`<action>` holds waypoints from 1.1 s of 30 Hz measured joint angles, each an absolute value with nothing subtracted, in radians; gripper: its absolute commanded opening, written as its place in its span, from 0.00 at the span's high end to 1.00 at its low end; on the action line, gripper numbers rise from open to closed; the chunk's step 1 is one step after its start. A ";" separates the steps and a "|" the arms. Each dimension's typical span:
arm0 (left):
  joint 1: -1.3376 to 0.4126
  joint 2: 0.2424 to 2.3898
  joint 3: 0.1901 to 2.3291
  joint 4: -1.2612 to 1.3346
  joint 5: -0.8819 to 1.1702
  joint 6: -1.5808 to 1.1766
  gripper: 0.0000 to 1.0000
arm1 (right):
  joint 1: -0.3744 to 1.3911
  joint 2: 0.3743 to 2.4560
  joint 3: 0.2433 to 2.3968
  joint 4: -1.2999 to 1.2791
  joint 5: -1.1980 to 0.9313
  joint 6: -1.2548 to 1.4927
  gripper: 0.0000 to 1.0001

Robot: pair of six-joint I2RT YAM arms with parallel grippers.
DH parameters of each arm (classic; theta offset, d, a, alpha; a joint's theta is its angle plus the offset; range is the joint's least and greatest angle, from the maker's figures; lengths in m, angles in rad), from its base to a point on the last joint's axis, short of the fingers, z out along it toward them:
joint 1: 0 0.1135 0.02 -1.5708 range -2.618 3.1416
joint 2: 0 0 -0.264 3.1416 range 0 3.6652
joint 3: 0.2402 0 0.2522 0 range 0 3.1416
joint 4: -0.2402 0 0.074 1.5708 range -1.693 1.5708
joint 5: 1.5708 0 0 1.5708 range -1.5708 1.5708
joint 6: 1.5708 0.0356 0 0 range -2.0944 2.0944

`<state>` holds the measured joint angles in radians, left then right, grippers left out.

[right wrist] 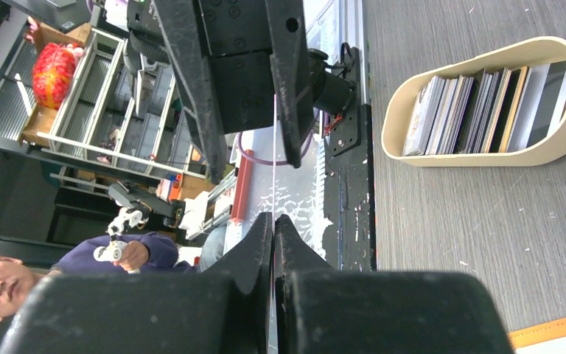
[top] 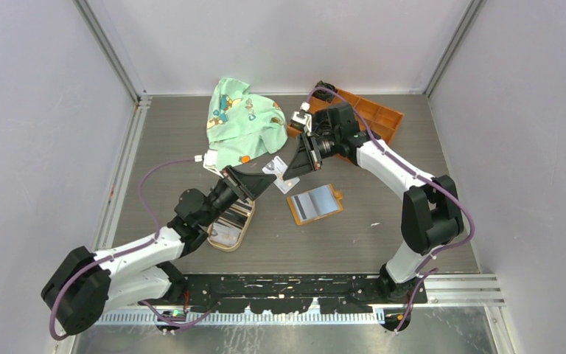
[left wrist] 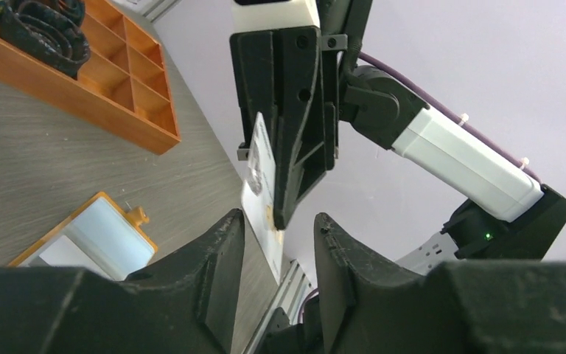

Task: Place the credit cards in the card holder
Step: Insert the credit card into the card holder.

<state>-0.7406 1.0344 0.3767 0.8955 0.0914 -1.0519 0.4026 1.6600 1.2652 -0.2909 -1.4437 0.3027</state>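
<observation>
Dark fingers (left wrist: 217,265) of the left gripper (left wrist: 278,216) fill the bottom of the left wrist view, spread apart with the lower edge of a white credit card (left wrist: 263,158) hanging in the gap between them, clear daylight on either side of it. That card is pinched from the side by the right gripper (right wrist: 274,221), whose jaws are pressed together on its upper part. The right wrist view shows the same card only edge-on, as a thin pale line running up from its own closed fingertips toward the open left claw facing it. It alone gives a clear look at the tan oval dish (right wrist: 479,157), where more credit cards (right wrist: 479,103) stand on edge in a row. From overhead, the two claws meet above the middle of the table (top: 383,236), and the card holder (top: 315,203) lies open and flat just to the right of them, pale slots up. The dish sits left of it, beside the left arm. Farther back lie a green printed cloth (top: 243,122) and an orange compartmented tray (left wrist: 88,107); its dividers show best in the left wrist view.
</observation>
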 measured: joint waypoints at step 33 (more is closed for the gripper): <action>-0.644 1.189 0.371 0.897 0.350 -1.133 1.00 | 0.241 1.358 1.235 -0.968 -0.928 -0.754 0.31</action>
<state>-0.6441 1.1889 0.3714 0.8967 0.3504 -1.1332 0.2413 1.3579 1.2354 -0.9676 -0.9283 -0.7536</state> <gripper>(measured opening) 0.009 0.666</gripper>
